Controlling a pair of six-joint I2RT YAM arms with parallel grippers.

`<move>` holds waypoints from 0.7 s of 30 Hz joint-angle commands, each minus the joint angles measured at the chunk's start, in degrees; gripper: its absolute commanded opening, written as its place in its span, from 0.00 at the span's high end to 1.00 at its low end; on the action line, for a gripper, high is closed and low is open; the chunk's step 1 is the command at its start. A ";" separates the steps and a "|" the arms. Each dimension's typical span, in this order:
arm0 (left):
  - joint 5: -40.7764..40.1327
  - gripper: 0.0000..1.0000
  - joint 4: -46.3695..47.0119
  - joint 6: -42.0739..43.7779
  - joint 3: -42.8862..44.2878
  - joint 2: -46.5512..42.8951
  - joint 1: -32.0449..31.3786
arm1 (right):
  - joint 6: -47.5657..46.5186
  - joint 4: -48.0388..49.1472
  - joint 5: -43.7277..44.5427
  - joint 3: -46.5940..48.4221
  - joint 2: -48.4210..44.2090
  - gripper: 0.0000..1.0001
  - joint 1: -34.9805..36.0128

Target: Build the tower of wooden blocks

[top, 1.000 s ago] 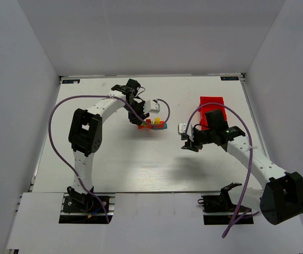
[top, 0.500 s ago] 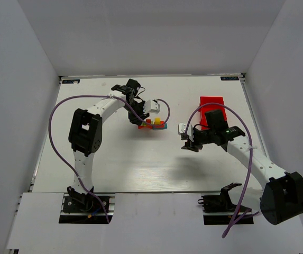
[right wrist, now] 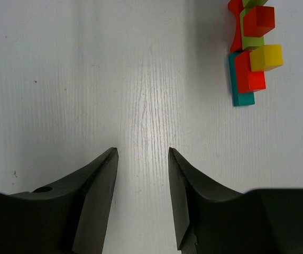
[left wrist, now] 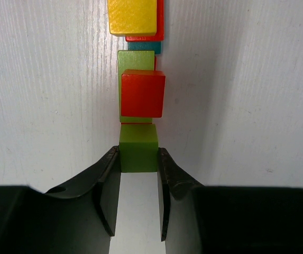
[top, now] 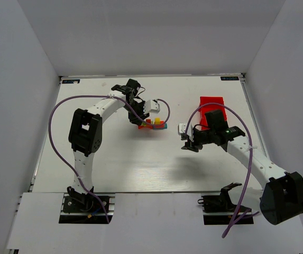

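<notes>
The tower [top: 154, 124] is a low stack on the table: a teal bar [right wrist: 240, 95] and a red bar [right wrist: 248, 74] below, a lime-green bar [left wrist: 135, 59], a red cube [left wrist: 143, 93] and a yellow cube [left wrist: 132, 16] above. My left gripper [top: 140, 121] is at the tower's left end, shut on a lime-green cube [left wrist: 138, 148] pinched between its fingertips [left wrist: 112, 164], right next to the red cube. I cannot tell whether that cube rests on the stack. My right gripper [top: 189, 143] is open and empty above bare table, right of the tower, which shows at the upper right of the right wrist view [right wrist: 251, 53].
A red plastic tray [top: 212, 107] stands at the back right, partly behind my right arm. White walls enclose the table on three sides. Purple cables loop from both arms.
</notes>
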 commanded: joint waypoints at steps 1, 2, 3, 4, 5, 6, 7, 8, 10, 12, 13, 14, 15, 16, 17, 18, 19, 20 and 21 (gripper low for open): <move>0.54 0.68 0.01 0.08 1.97 -0.56 -0.17 | -0.48 0.74 -1.65 -0.65 -0.49 0.51 -0.33; 0.54 0.67 0.01 0.08 1.97 -0.56 -0.17 | -0.48 0.74 -1.65 -0.73 -0.41 0.51 -0.33; 0.54 0.67 0.01 0.08 1.97 -0.56 -0.17 | -0.48 0.56 -1.74 -0.65 -0.41 0.51 -0.24; 0.54 0.67 0.01 0.08 1.97 -0.56 -0.17 | -0.39 0.65 -1.57 -0.82 -0.32 0.51 -0.24; 0.54 0.65 0.01 0.08 1.97 -0.56 -0.17 | -0.48 0.74 -1.65 -0.56 -0.32 0.51 -0.33; 0.54 0.64 0.01 0.08 1.97 -0.56 -0.17 | -0.48 0.83 -1.57 -0.65 -0.40 0.51 -0.24; 0.54 0.64 0.01 0.08 1.97 -0.56 -0.17 | -0.48 0.65 -1.57 -0.65 -0.32 0.51 -0.42; 0.54 0.63 0.01 0.08 1.97 -0.56 -0.17 | -0.48 0.65 -1.57 -0.65 -0.32 0.51 -0.16; 0.54 0.63 0.01 0.08 1.97 -0.56 -0.17 | -0.48 0.65 -1.65 -0.65 -0.32 0.51 -0.33; 0.54 0.61 0.53 0.08 1.97 -0.56 -0.17 | -0.48 0.83 -1.57 -0.65 -0.32 0.51 -0.33; 0.54 0.60 0.53 0.08 1.44 -0.56 -0.17 | -0.56 0.65 -1.83 -0.65 -0.32 0.51 -0.33; 0.54 0.60 0.53 0.08 1.44 -0.56 -0.17 | -0.56 0.74 -1.74 -0.73 -0.32 0.51 -0.33; 0.02 0.59 0.53 0.08 1.44 -0.56 -0.17 | -0.56 0.83 -1.74 -0.74 -0.14 0.51 -0.33; 0.01 0.59 0.53 0.08 1.44 -0.56 -0.17 | -0.56 0.65 -1.66 -0.65 -0.32 0.51 -0.16; 0.01 0.58 0.53 0.08 1.44 -0.56 -0.17 | -0.56 0.65 -1.57 -0.73 -0.32 0.51 -0.33; 0.01 0.58 0.53 0.08 1.44 -0.56 -0.17 | -0.39 0.65 -1.65 -0.74 -0.32 0.51 -0.33; 0.01 0.58 0.53 0.08 1.44 -0.56 -0.17 | -0.65 0.74 -1.65 -0.74 -0.32 0.51 -0.16; 0.01 0.56 0.53 0.08 1.44 -0.56 -0.17 | -0.39 0.83 -1.83 -0.74 -0.32 0.51 -0.24; 0.01 0.56 0.53 0.08 0.92 -0.56 -0.17 | -0.56 0.83 -1.66 -0.74 -0.32 0.51 -0.24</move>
